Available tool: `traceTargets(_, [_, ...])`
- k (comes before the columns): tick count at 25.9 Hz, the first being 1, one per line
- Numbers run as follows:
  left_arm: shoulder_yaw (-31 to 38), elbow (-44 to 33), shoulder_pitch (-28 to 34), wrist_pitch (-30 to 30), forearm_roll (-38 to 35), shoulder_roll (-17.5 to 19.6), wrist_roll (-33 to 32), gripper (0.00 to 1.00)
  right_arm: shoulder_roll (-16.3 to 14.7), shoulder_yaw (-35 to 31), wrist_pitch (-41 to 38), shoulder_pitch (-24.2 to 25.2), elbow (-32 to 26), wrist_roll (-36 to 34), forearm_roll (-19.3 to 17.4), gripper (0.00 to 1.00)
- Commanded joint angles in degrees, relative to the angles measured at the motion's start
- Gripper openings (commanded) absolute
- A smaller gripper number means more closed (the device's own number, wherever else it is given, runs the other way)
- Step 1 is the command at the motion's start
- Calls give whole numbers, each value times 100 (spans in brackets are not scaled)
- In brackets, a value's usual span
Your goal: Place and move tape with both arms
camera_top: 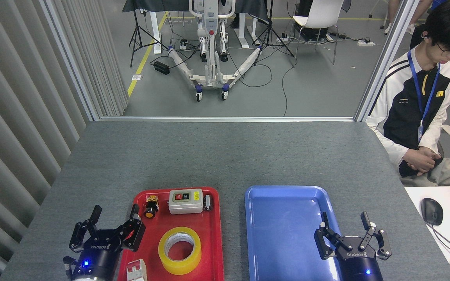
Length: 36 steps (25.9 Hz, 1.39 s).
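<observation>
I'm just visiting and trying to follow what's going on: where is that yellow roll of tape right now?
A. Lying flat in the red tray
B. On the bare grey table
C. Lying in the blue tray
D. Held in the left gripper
A: the tape lies flat in the red tray, beside the open left gripper, which holds nothing; the blue tray holds no tape.

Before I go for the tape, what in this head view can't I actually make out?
- White clip-like part on the red tray: cut by the bottom edge.
- Small part behind the switch box: too small to identify.
- Left end effector, right end effector: arms behind them cut by the bottom edge.
- Tape: free end not visible.
</observation>
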Motion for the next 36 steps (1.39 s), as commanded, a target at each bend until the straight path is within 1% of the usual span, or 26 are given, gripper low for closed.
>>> traceTargets(1, [-24,-103,160,-11,113,269,52,100,-79,-10,10,-30,-7,25,0,100])
traceTargets(6, [-76,-103,142,-2,113,277,52,100,-106,-19,-8,-48,-42,25,-26,100])
traceTargets(9, [-103,-95,-16,-19,139,233,17,100,-114,-19,27,-48,-60,43,-62,100])
traceTargets(11, [-366,-95,-227,-46,192,277,-71,100,-53,-28,27,-48,-51,60,-62,100])
traceTargets(12, [-648,-77,-420,-46,245,313,-176,100,-27,-28,18,-48,-24,60,-62,100])
traceTargets(13, [-920,-42,-587,-28,280,374,-405,100,-18,-28,18,-48,-7,60,-62,100])
traceTargets(15, [-1263,37,-912,-11,377,524,-1275,100,-53,-28,1,-48,11,34,-62,100])
traceTargets(18, [-1360,-7,-1255,-11,807,567,-3181,100,-62,42,18,-48,55,60,-62,100])
traceTargets(20, [-1553,-24,-1633,-11,1141,708,-4412,100,-35,60,1,-48,125,25,-62,100])
traceTargets(21, [-1702,-24,-1809,-2,1264,770,-4922,100,-18,69,1,-48,143,8,-62,100])
traceTargets(22, [-1790,-7,-1923,7,1291,796,-5361,100,-18,69,-8,-48,151,8,-53,100])
traceTargets(24, [-1834,11,-2055,42,1282,805,-6082,100,35,95,1,-48,222,8,-53,100])
traceTargets(26, [-1869,116,-2187,25,1282,805,-6759,100,17,122,-8,-48,222,8,-44,100])
traceTargets(27, [-1887,266,-2292,-2,1282,814,-7049,100,0,122,-34,-48,213,-1,-44,100])
traceTargets(29, [-1948,626,-2485,-19,1273,814,-7418,100,35,139,-52,-48,213,-1,-35,100])
traceTargets(31, [-1975,828,-2591,-11,1255,814,-7489,99,79,148,-52,-48,213,-1,-18,100])
traceTargets(33, [-1975,872,-2617,-11,1247,814,-7489,99,61,148,-61,-48,213,-1,-18,100])
traceTargets(36, [-2001,1030,-2644,-37,1176,805,-7489,94,79,157,-70,-39,204,-1,-18,100])
